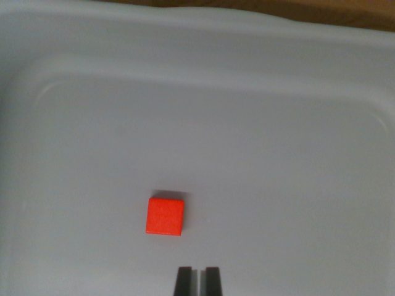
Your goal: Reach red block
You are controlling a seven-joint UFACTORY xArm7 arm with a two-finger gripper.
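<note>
Nearest the camera, at the bottom edge of the wrist view, the gripper (pixel 198 280) is showing only as two dark fingertips (pixel 184 280) standing close together, with just a thin pale slit between them, so the fingers are looking nearly together and holding nothing.

Beyond the fingertips, and a little toward the wrist view's left of them, the red block (pixel 165 216) is lying flat on the tray floor, square-on to the camera and casting a small shadow along its far edge. It is sitting far below the gripper and clearly apart from it; a strip of bare floor is separating the two.

Beyond the block, the pale grey plastic tray (pixel 259 74) is stretching away, its floor bare, its rounded far wall curving up behind the block. Past that wall, a thin band of brown surface (pixel 296 9) is peeking in along the top edge.

Judging by this, the reach is looking far from finished: the gripper is appearing still high above the block, and a long move down and slightly toward the wrist view's left is seemingly remaining before it is arriving at the block.
</note>
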